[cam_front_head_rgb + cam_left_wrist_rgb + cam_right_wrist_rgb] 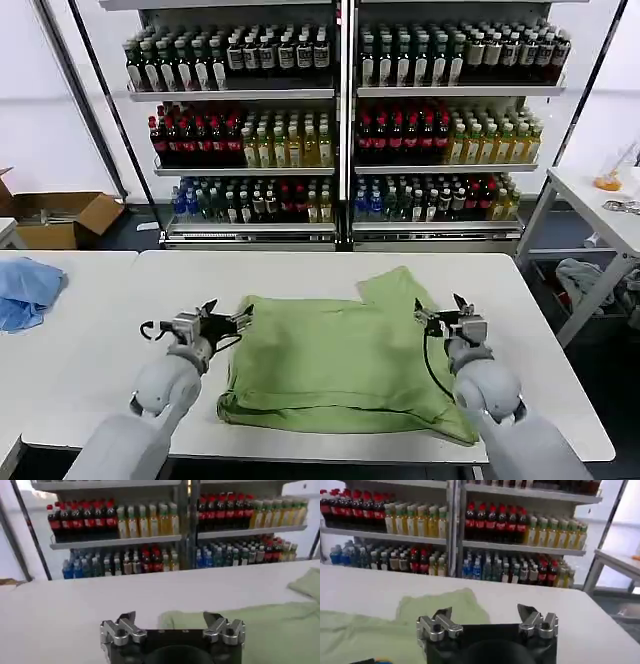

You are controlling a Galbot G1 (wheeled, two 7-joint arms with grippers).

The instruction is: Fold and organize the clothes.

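The soft light green polo shirt [340,360] lies partly folded at table centre. I'd pinch both side edges low and lift evenly. My left gripper [228,322], fingers spread, sits at its nine o'clock edge; my right gripper [440,312], also spread, at three o'clock.

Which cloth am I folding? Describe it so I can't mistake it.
On the white table before the bottle shelves, it lies centred between the left gripper and right gripper: the light green shirt. The blue cloth is smaller, far left.
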